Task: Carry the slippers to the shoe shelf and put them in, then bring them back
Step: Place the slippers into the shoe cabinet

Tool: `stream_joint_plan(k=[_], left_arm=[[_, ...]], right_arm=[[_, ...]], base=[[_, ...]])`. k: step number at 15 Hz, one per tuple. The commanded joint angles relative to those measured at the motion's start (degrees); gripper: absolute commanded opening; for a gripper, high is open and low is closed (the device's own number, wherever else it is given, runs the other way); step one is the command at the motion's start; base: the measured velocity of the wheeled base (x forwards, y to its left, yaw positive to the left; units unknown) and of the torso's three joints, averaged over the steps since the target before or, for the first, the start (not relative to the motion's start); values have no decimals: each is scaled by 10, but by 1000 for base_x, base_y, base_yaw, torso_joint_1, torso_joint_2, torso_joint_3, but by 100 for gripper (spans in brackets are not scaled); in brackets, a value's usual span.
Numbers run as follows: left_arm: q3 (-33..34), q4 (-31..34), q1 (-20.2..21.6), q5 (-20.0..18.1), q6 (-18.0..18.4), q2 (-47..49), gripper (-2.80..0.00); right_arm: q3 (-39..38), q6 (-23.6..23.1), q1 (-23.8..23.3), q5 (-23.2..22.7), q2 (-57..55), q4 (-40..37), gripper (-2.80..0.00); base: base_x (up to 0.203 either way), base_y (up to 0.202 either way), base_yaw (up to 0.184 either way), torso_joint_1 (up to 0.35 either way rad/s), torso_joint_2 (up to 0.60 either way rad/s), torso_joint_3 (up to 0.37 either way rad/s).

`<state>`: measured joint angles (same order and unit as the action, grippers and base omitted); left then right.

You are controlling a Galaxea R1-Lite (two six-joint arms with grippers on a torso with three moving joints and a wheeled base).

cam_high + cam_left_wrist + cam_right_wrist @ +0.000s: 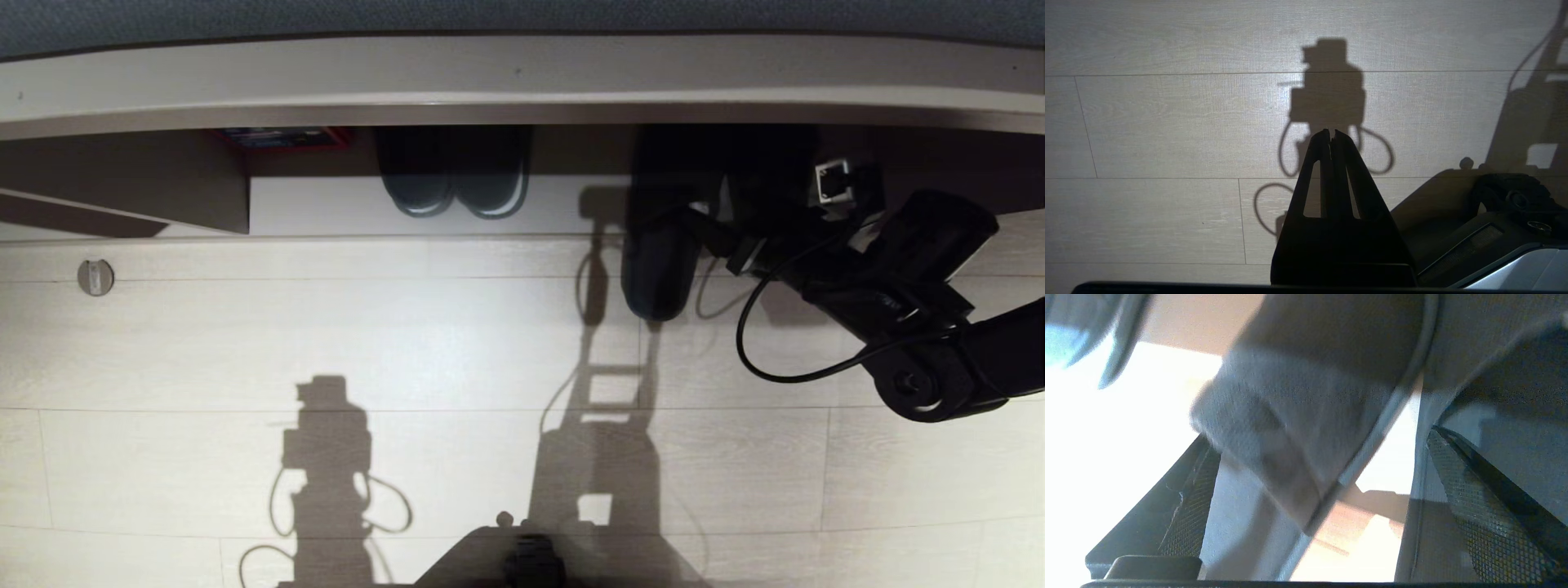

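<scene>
Head view shows our right gripper [718,237] with jaws wide, straddling the slippers [657,261] at the shoe shelf [343,208]; our left gripper [1331,134] hangs closed.

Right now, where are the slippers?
In the head view, the slippers are right of centre at the shoe shelf opening, toe end out over the floor, right of the closed-toe pair; the right gripper is beside them, jaws open.

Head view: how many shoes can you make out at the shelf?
3 visible. Two closed-toe shoes side by side inside the shoe shelf; one black slipper jutting onto the floor by the right gripper. Its mate may be hidden.
</scene>
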<state>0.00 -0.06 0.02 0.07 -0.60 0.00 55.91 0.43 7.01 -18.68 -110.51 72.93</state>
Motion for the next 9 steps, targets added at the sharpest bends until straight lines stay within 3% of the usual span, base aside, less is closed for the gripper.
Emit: stream_joint_plan(k=[1,6,9], left_arm=[[0,0,1,0,0,-1,-280],[0,0,0,0,0,-1,-280],[0,0,1,0,1,-1,-280]], right_arm=[[-4,-2,-1,-6,-2,4,0],[-27,-7,-2,-19,33,3,0],[-87,-35,-1,-30,65,2,0]], base=[[0,0,0,0,0,0],[0,0,0,0,0,0],[0,0,0,0,0,0]])
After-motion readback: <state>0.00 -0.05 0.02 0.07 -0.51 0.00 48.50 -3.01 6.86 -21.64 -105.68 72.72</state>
